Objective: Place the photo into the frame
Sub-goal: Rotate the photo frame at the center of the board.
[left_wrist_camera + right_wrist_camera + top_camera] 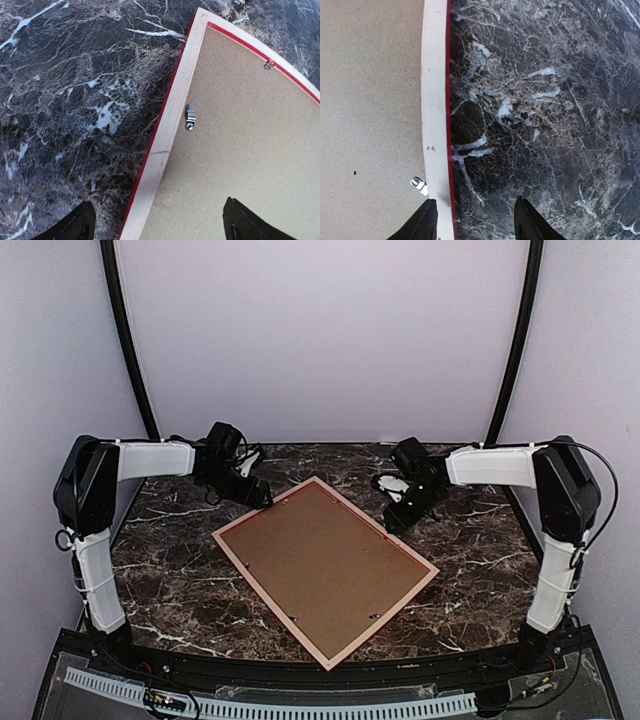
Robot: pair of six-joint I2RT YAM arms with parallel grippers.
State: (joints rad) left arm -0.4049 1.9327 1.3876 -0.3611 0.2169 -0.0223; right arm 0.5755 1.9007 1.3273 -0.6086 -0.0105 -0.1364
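tabletop: dark marble-patterned tabletop (170,580), white veins | board: brown rectangular hardboard backing panel (325,565), flat, turned diagonally mid-tabletop | tabs: small silver metal turn tabs (190,116) at its edges | surround: pale lilac walls (320,340), black curved poles (126,340)

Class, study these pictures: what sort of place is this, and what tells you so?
Most likely a robot lab test booth, not a home. A left arm and a right arm stand at the near edge of a marble-patterned table, and plain pale walls close it in.
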